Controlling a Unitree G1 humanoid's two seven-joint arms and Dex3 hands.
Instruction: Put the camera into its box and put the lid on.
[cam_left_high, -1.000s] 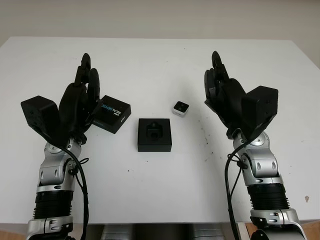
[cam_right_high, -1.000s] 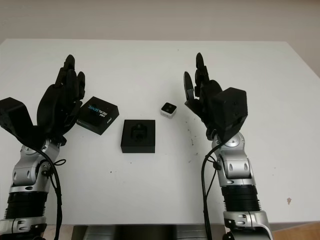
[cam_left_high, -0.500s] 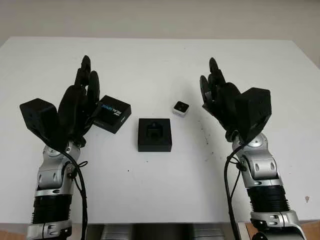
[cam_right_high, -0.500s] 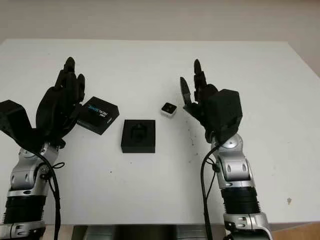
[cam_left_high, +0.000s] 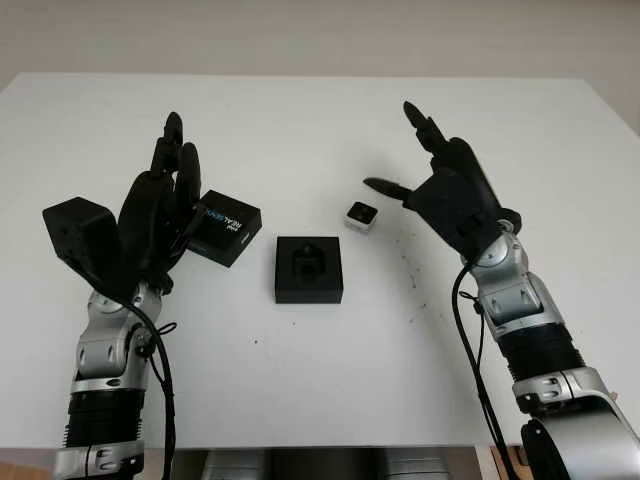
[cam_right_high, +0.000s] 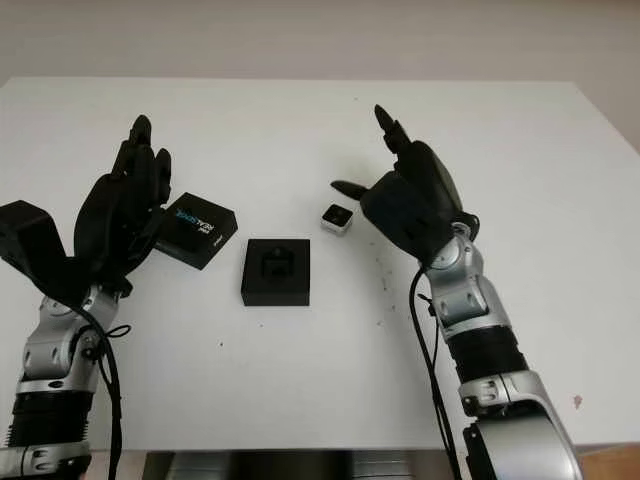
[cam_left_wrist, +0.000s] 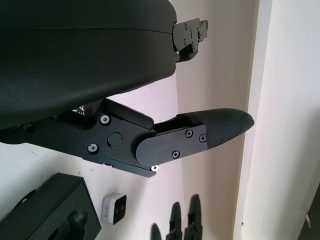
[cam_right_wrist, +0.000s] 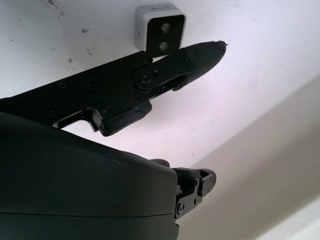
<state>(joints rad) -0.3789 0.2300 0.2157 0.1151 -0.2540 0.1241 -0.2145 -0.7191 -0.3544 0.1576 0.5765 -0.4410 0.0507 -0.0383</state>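
A small white camera (cam_left_high: 361, 216) with a dark lens face lies on the white table (cam_left_high: 320, 120), just behind and to the right of the black open box (cam_left_high: 309, 269), whose foam insert has a moulded hollow. The black lid (cam_left_high: 224, 227), with printed lettering, lies to the left of the box. My right hand (cam_left_high: 430, 190) is open and held above the table just right of the camera, its thumb tip (cam_right_wrist: 210, 49) close over the camera (cam_right_wrist: 160, 34). My left hand (cam_left_high: 160, 205) is open, raised beside the lid on its left.
The table's far edge (cam_left_high: 320, 76) meets a pale wall. Small dark specks (cam_left_high: 410, 275) mark the surface right of the box. Bare table surface lies in front of the box and behind the camera.
My right hand has tipped forward and leftward toward the camera, its thumb now reaching out beside it. My left hand, the box, the lid and the camera have stayed in place.
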